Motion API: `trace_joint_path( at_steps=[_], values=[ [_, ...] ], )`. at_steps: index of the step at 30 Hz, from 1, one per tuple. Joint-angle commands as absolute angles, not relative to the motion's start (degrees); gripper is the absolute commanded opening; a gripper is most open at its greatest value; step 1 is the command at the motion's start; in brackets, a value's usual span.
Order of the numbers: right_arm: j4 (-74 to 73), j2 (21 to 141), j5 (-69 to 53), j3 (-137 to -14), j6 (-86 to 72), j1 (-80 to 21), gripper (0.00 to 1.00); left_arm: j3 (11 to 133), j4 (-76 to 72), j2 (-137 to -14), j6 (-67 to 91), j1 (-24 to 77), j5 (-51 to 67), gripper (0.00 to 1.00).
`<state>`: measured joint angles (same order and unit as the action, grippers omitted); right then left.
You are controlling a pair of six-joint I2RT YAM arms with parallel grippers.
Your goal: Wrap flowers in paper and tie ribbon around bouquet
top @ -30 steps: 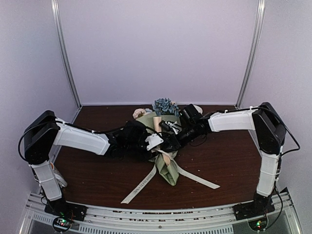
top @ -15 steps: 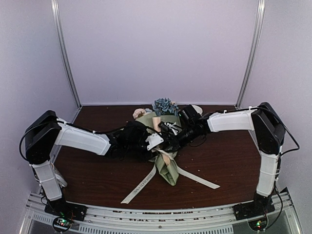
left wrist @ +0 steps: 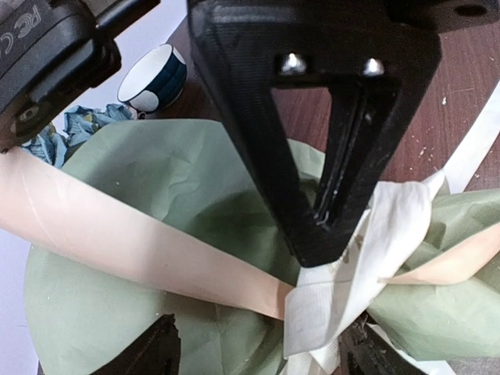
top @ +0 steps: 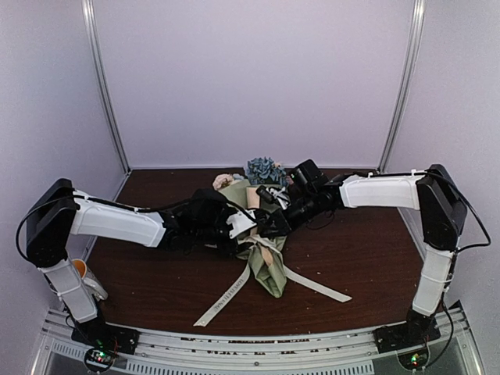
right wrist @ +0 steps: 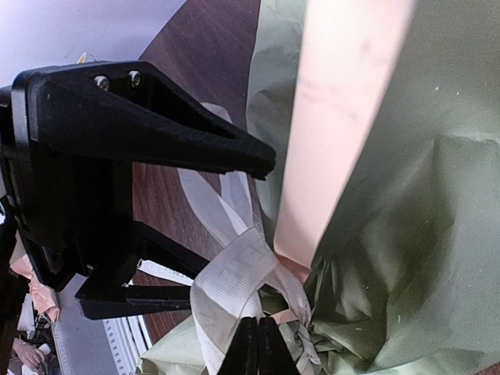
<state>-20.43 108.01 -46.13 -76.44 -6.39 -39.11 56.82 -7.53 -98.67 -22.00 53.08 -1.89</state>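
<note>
Right gripper (right wrist: 258,345), closed, at ribbon (right wrist: 231,283)

Both arms reach low and converge. Left gripper (left wrist: 262,355): jaws parted, pointing toward 3 o'clock. Right gripper (right wrist: 255,337): fingers pressed together, pointing toward 8 o'clock.

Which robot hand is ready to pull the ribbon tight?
Probably right. The right hand is pinched shut on the ribbon; the left hand stands open over the bouquet, gripping nothing.

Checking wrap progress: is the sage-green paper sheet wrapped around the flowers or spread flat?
Wrapped. The sage-green paper sheet forms a cone, blue blooms poking from its wide end, cream ribbon crossing its waist.
</note>
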Motion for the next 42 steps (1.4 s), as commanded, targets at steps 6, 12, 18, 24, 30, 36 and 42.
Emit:
trace_joint_path(
  at_steps=[6,12,18,24,30,36,42],
  values=[
    [-20.4,106.4,-42.7,-75.5,-6.5,-38.7,0.0,56.3,-6.6,-97.9,-21.4,52.3,-1.5,0.73],
    [-19.3,106.0,-41.6,-74.5,-7.1,-38.6,0.0,55.3,1.5,-94.6,-23.3,51.0,4.4,0.83],
    [-17.7,104.6,-40.9,-72.8,-8.0,-38.5,0.0,53.3,4.5,-94.5,-23.4,47.0,3.7,0.82],
    [-16.6,103.6,-40.6,-72.1,-9.0,-38.5,0.0,53.3,3.2,-98.0,-24.1,46.2,-0.7,0.75],
    [-17.0,101.9,-37.7,-71.1,-9.2,-38.4,0.0,53.1,1.9,-97.3,-22.3,46.0,1.3,0.31],
    [-13.5,98.1,-34.8,-66.8,-12.3,-36.3,0.0,51.3,2.1,-95.4,-20.6,46.0,2.8,0.01],
    [-12.4,96.1,-33.7,-62.9,-13.3,-34.4,0.0,50.6,3.4,-95.0,-18.4,46.0,3.9,0.0]
  ],
)
